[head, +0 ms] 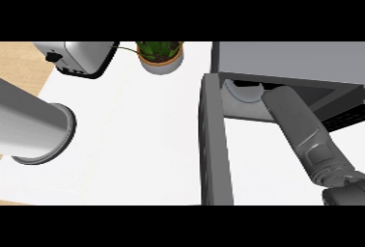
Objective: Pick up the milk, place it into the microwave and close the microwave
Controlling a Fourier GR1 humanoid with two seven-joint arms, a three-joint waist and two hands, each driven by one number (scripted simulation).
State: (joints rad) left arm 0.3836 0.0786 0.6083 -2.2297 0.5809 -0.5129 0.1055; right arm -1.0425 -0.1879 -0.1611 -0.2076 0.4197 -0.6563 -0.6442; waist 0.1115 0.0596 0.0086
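The grey microwave (285, 58) stands at the right with its door (214, 144) swung open toward me. My right forearm (299, 130) reaches from the lower right into the cavity. The right hand is almost wholly hidden under the microwave's top. Only a dark bit shows at the opening, beside a white rounded thing (241, 94). I cannot tell whether that white thing is the milk. A large grey cylinder stands at the left edge of the view, and my left hand is out of sight.
A toaster (75, 58) stands at the back left. Next to it is a potted plant (161, 57) in a white pot. White counter top (135, 144) stretches between the grey cylinder and the open door.
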